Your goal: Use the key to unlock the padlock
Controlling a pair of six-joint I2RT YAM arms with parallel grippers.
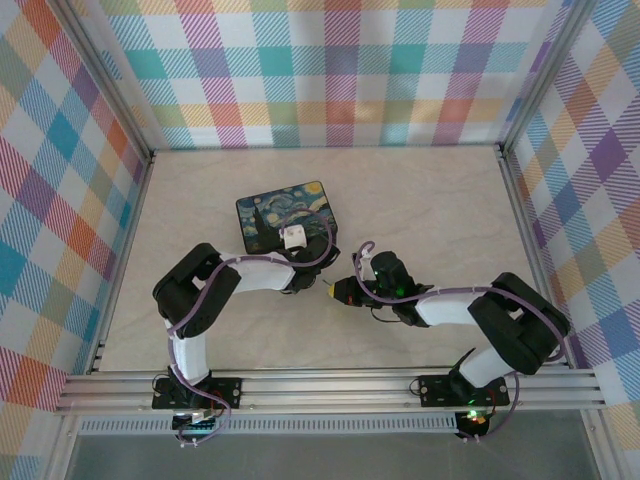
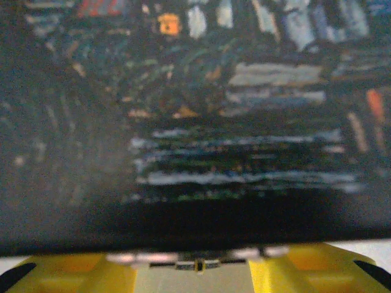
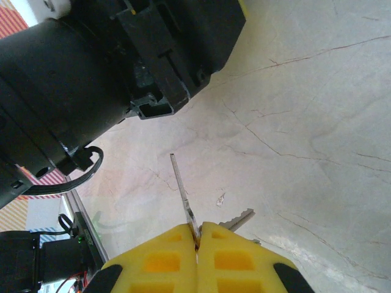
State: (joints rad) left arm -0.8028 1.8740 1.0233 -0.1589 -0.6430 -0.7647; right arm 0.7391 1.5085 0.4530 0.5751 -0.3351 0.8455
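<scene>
I am keeping no slack in the right gripper (image 3: pixel 197 242): fingertips pressed together, pinching the key (image 3: pixel 182 189), whose blade is projecting ahead of them over the table (image 3: pixel 305 122). The left gripper (image 2: pixel 195 278) is sitting against the box (image 2: pixel 244 122), fingers apart, with something pale and blurred between them. I cannot tell whether it is gripping, or whether that is the padlock.

Caution: the pinch is covering little metal, so the key may swivel on contact. The left arm (image 3: pixel 91 79) is crowding the path just ahead.
</scene>
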